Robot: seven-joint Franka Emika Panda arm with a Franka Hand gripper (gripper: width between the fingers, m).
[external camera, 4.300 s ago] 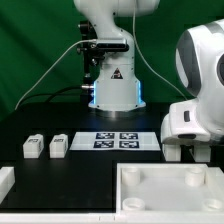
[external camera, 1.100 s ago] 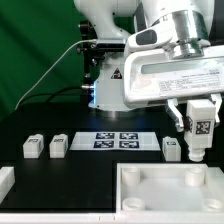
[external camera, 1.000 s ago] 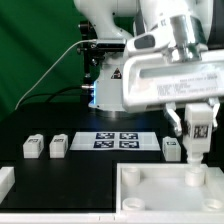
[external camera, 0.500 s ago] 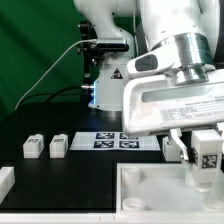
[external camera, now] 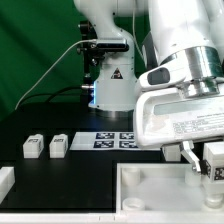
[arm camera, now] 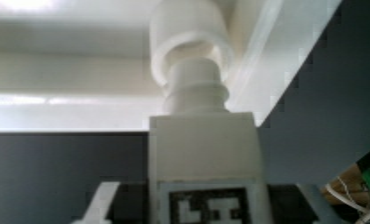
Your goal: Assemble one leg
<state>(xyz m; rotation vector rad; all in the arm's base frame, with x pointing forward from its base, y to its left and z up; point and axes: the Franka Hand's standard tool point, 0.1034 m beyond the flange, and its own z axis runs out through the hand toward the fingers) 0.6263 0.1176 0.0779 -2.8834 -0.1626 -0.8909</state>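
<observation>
My gripper (external camera: 212, 166) is shut on a white leg (external camera: 214, 160) with a black-and-white tag. It holds the leg upright over the near right corner of the large white panel (external camera: 150, 192). In the wrist view the held leg (arm camera: 203, 140) fills the middle between the jaws of the gripper (arm camera: 208, 208), its narrower threaded end pointing at the white panel (arm camera: 57, 70). Two more legs (external camera: 33, 147) (external camera: 58, 146) lie on the black table at the exterior view's left. I cannot tell whether the held leg touches the panel.
The marker board (external camera: 115, 139) lies flat behind the panel, in front of the arm's base (external camera: 112, 90). A white part (external camera: 5, 180) sits at the lower left edge. The arm's big white hand body (external camera: 185, 115) covers the exterior view's right side.
My gripper has moved down and toward the exterior view's right with the leg in it, from above the table to low over the panel's near right corner. The fourth leg is now partly hidden behind my hand.
</observation>
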